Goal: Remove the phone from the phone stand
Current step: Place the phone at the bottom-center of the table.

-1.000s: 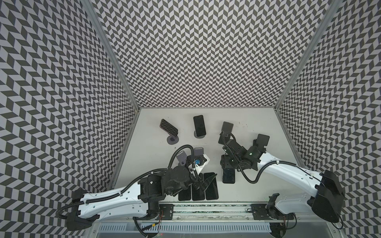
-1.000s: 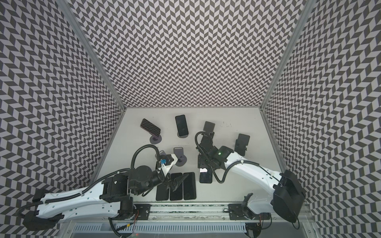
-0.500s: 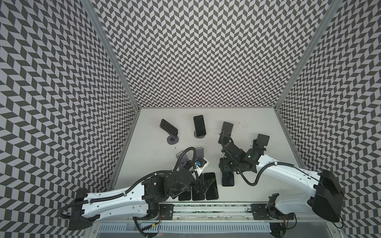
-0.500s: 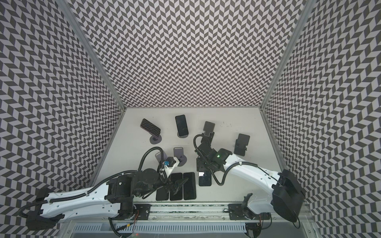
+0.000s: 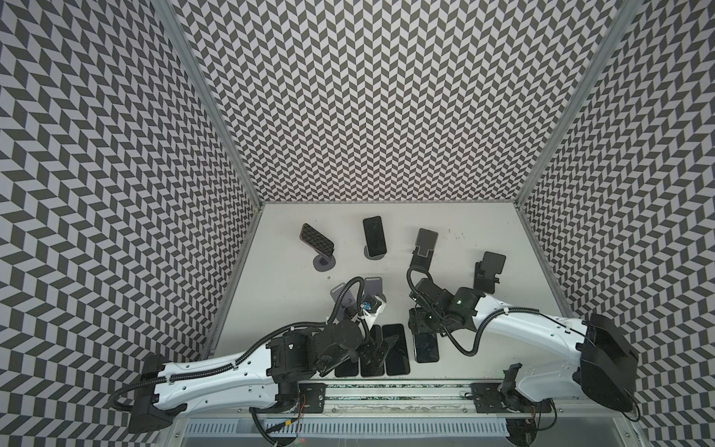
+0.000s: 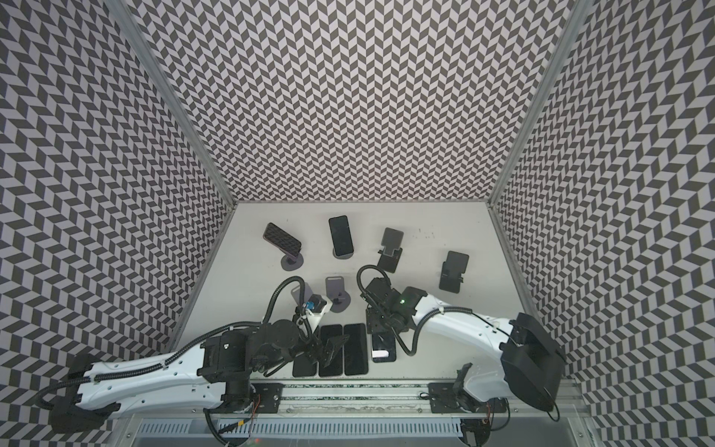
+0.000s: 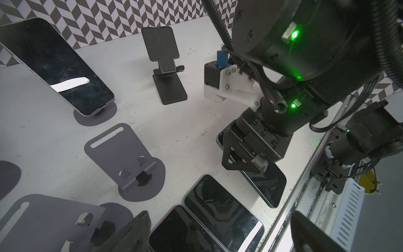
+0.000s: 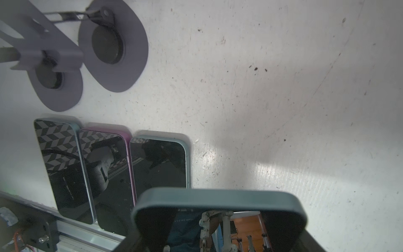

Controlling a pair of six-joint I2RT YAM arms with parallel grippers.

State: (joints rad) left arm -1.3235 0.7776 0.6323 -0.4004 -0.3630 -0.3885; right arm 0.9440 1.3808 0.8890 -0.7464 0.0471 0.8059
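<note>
The right gripper (image 7: pixel 245 167) is clamped across the long sides of a teal-cased phone (image 7: pixel 268 187). It holds the phone screen up, low over the front of the table (image 5: pixel 278 278), clear of every stand. From these angles I cannot tell whether the phone's near end rests on the surface or hangs just above it.

Just beside the held phone, on the left arm's side, a row of 3 phones (image 5: pixel 395 350) lies flat. They lie side by side with their edges touching, parallel to the held one. The left gripper (image 5: pixel 381 346) hovers over that row with its jaws spread wide, gripping nothing.

Behind the row stand 2 grey stands (image 7: pixel 124 152), close together, each with a bare backplate. Farther back on the right arm's side are 2 black folding stands (image 5: pixel 425 247), well apart from each other, also carrying nothing.

Near the back wall a dark phone (image 5: pixel 373 236) leans upright on a grey stand (image 7: pixel 96 117). Beside it, toward the left wall, a chevron-faced phone (image 5: pixel 316 242) sits tilted on a round-based stand (image 5: pixel 324 262).
</note>
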